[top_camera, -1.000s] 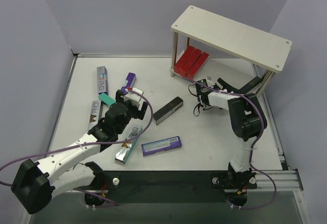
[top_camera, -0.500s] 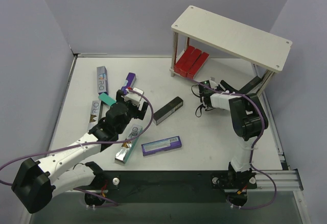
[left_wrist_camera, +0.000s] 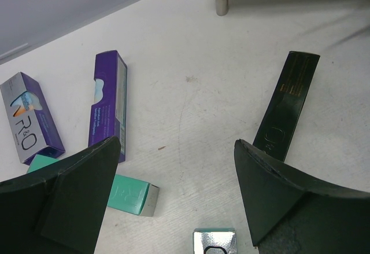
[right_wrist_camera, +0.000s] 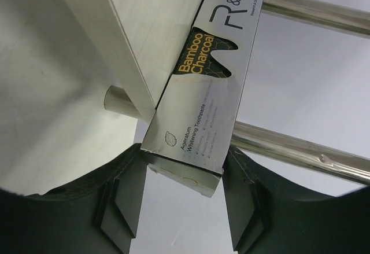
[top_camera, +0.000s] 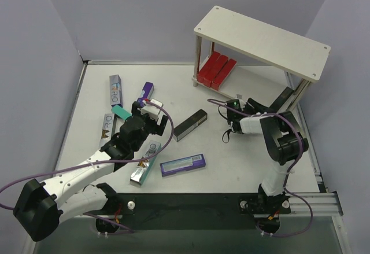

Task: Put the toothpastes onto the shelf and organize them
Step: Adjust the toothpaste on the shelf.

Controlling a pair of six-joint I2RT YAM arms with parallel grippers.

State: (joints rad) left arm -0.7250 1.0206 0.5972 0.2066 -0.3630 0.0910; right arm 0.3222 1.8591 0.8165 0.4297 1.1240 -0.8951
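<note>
Presently we find the right gripper (right_wrist_camera: 184, 161) clenched on the tail end of a charcoal carton (right_wrist_camera: 202, 86), one finger pressed to each long side. The carton reaches out towards the shelf (top_camera: 260, 40), with its far end by the shelf's near leg, at the end away from the three red cartons (top_camera: 215, 70) that lie side by side on the lower board. The left gripper (left_wrist_camera: 176, 144) hangs released, jaws wide with nothing between them, well short of the shelf over the loose stock. That stock includes a black carton (left_wrist_camera: 286, 109) nearest the shelf, with a purple carton (left_wrist_camera: 107, 106) and a teal carton (left_wrist_camera: 130, 193) farther off.

We judge these cartons light, hollow and stiff along their length, yet easily dented across the broad faces. The glossy silver print looks slippery. A hold across the narrow sides near mid-length would suit best. The present end grip leaves a long overhang, so we expect the carton may pivot if it strikes a shelf leg
</note>
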